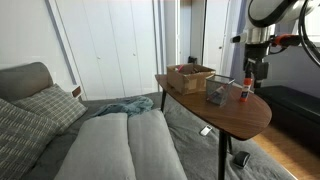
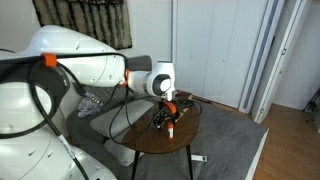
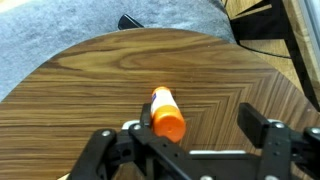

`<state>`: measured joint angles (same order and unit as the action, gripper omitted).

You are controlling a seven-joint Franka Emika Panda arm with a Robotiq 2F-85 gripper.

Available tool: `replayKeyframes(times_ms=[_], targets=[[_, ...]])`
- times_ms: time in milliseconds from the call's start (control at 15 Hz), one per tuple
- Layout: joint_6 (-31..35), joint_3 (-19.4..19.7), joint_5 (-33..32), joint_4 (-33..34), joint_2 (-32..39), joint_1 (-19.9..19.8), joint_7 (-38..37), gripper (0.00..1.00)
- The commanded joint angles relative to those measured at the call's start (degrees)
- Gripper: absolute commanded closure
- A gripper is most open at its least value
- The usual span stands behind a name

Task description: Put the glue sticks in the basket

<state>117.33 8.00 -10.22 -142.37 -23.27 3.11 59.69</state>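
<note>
One glue stick [image 1: 245, 91], a white tube with a red-orange cap, stands upright on the round wooden table [image 1: 225, 113], to the right of the grey basket [image 1: 217, 96]. My gripper [image 1: 251, 72] is right above it. In the wrist view the gripper [image 3: 197, 126] is open. The stick's orange cap [image 3: 167, 115] sits between the fingers, close to the left one and well apart from the right one. The stick [image 2: 171, 128] also shows below the gripper [image 2: 165, 115] in an exterior view. I see no second glue stick.
A low brown open box [image 1: 190, 77] stands at the table's far end beyond the basket. A grey sofa [image 1: 120, 145] with cushions and a blue cloth [image 1: 125, 106] lies beside the table. A small black object [image 3: 130, 21] lies on the grey floor.
</note>
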Motion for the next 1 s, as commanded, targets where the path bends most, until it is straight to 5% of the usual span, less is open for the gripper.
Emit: replayKeyframes(times_ms=[0, 533, 933], targets=[[1.54, -0.05, 1.08, -0.02, 0.99, -0.08, 1.36, 0.42], [3.25, -0.17, 1.42, 0.4, 2.18, -0.17, 1.14, 0.95], [1.93, -0.78, 0.59, 1.01, 1.26, -0.15, 0.99, 0.93]])
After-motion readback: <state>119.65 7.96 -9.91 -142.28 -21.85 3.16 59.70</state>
